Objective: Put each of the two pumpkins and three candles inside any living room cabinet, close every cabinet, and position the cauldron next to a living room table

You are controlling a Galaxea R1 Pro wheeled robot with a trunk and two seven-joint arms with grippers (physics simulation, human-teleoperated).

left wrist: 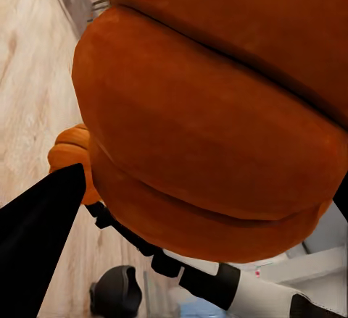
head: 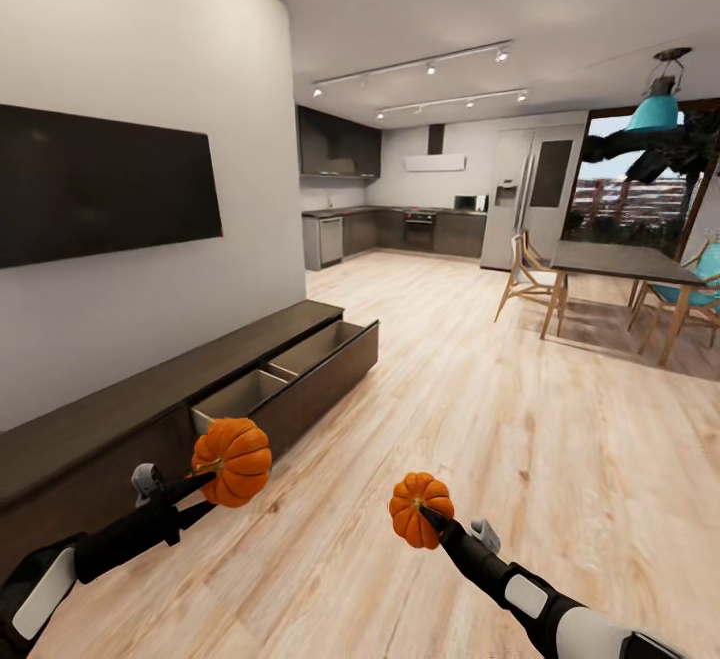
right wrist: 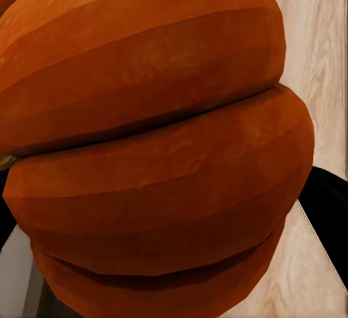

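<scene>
Each tool grips a pumpkin over bare floor, beside open cabinet drawers.

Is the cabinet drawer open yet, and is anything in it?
Open: the drawer is pulled out from the cabinet, its inside visible. What shows of the two compartments looks empty.

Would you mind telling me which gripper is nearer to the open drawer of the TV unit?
Left. The left gripper, holding a pumpkin, sits just before the open drawer; the right gripper is farther out over the floor.
</scene>
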